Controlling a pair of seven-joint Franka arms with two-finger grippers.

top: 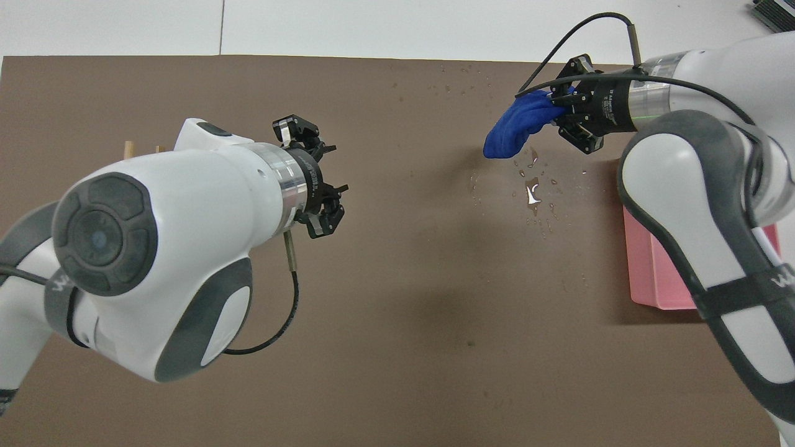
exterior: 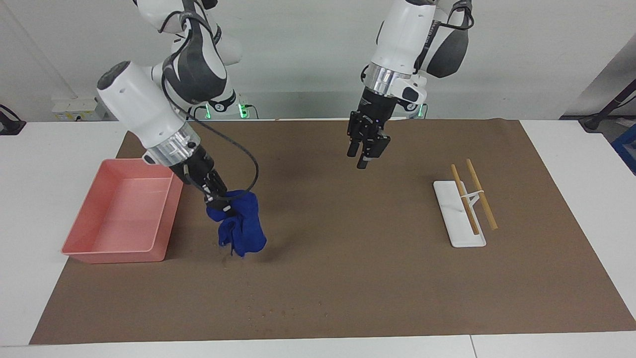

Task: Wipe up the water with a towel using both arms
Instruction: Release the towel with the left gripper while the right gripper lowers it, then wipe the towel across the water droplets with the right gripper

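Note:
My right gripper is shut on a bunched blue towel, which hangs from it beside the pink tray. The towel's lower end is well above the brown mat. It also shows in the overhead view, held by the right gripper. The water lies as small specks and blotches on the mat under and beside the towel. More specks lie farther from the robots. My left gripper is open and empty, raised over the mat's middle, apart from the towel; it also shows in the overhead view.
A pink tray stands at the right arm's end of the mat. A white rest bearing two wooden chopsticks lies toward the left arm's end.

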